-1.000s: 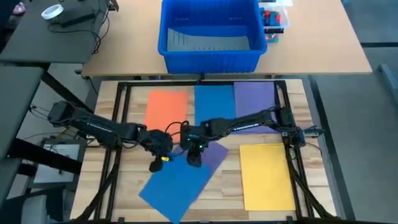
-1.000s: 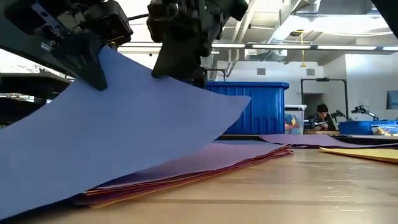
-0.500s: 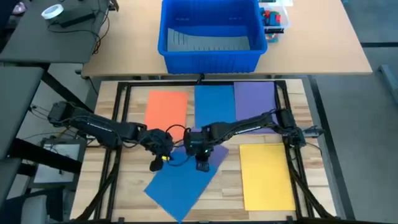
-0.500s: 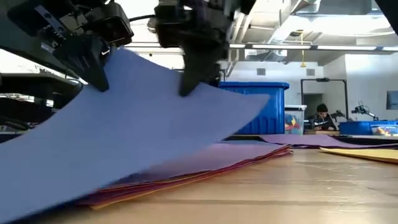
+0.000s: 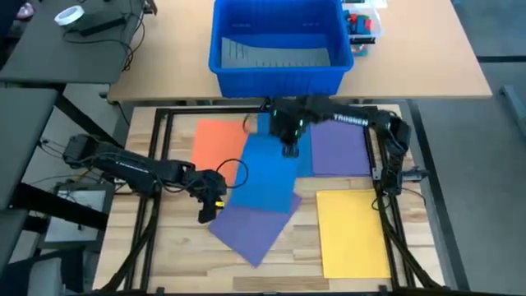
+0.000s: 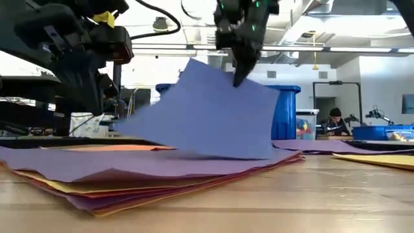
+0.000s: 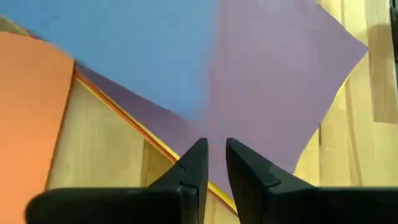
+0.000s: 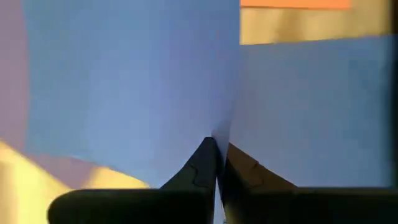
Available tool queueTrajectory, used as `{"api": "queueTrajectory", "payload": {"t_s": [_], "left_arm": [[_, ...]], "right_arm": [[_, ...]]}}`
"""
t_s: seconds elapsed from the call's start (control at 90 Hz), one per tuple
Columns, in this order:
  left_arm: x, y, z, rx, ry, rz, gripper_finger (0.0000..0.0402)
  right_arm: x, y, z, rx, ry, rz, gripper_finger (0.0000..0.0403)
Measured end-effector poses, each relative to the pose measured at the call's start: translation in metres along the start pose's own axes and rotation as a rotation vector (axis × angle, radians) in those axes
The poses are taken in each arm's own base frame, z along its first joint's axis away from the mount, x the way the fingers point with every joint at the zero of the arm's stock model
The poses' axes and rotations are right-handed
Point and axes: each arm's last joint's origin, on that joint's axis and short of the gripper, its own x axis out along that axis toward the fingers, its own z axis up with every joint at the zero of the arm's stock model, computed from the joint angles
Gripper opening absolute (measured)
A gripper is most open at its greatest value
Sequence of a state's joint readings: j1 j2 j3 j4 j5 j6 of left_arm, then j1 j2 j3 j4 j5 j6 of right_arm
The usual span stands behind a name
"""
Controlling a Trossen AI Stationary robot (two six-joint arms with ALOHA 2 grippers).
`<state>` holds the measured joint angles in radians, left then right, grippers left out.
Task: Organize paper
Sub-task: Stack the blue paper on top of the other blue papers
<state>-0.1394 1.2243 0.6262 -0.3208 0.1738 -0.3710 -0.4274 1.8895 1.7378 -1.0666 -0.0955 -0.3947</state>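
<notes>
Clearly the right gripper (image 5: pixel 289 150) has its fingers pinched closed on one far edge of the blue sheet (image 5: pixel 265 174), as the right wrist view shows the paper squeezed between the two dark tips. It holds the sheet there, I think, so that the sheet can hang free and be carried to the far row, where another blue sheet (image 5: pixel 279 123) lies between the orange sheet (image 5: pixel 219 145) and the purple sheet (image 5: pixel 337 141). The held sheet is lifted at its far end and slopes down toward the near side. Its long axis runs from far to near, turned a little to the left at the near end, so it is not yet square with the row.

The left gripper (image 5: pixel 206 210) waits low at the left edge of the stack (image 6: pixel 129 184), just beside the tilted purple top sheet (image 5: pixel 251 232). Its fingers stand a little apart and grasp nothing, probably so as not to disturb the pile. The yellow sheet (image 5: pixel 352 232) lies alone at the near right, its long axis from far to near.
</notes>
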Motion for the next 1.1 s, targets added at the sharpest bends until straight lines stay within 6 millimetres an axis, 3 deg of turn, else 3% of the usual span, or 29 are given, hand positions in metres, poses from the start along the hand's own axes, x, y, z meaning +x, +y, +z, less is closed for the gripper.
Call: {"api": "queueTrajectory", "payload": {"t_s": [0.211, 0.356, 0.578, 0.833, 1.1], "left_arm": [[0.0, 0.0, 0.0, -0.138, 0.002, 0.001, 0.0042], [0.0, 0.0, 0.0, -0.219, 0.0, 0.0, 0.0042], [0.0, 0.0, 0.0, -0.27, 0.0, 0.001, 0.0042], [0.0, 0.001, 0.0, -0.276, -0.004, 0.01, 0.0042], [0.0, 0.002, 0.001, -0.277, -0.017, 0.035, 0.0042]], "right_arm": [[0.025, -0.089, -0.037, -0.006, 0.034, -0.068, 0.0], [0.055, -0.119, -0.058, -0.07, 0.079, -0.023, 0.0], [0.081, -0.132, -0.071, -0.229, 0.128, 0.033, 0.0], [0.062, -0.141, -0.054, -0.333, -0.001, -0.14, 0.0], [0.066, -0.132, -0.052, -0.427, 0.0, -0.068, 0.0]]}}
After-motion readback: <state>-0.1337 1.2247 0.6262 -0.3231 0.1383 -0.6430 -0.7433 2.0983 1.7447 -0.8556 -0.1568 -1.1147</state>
